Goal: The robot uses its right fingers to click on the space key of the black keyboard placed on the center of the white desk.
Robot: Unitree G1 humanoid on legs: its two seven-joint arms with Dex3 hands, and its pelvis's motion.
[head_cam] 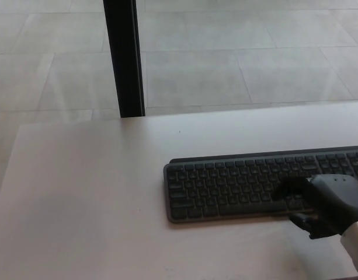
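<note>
A black keyboard [237,184] lies on the white desk [97,192], running off the picture's right edge. My right hand [322,204] comes in from the lower right and rests over the keyboard's front rows, right of its middle. Its fingers [289,189] curl down onto the keys near the bottom row, and the thumb [301,220] sits at the keyboard's front edge. The hand covers the keys under it, so I cannot tell which key it touches. It holds nothing. My left hand does not show.
A black vertical post [123,58] stands behind the desk's far edge, left of centre. Grey tiled floor [254,52] lies beyond. The desk's left edge [9,175] slants toward the lower left.
</note>
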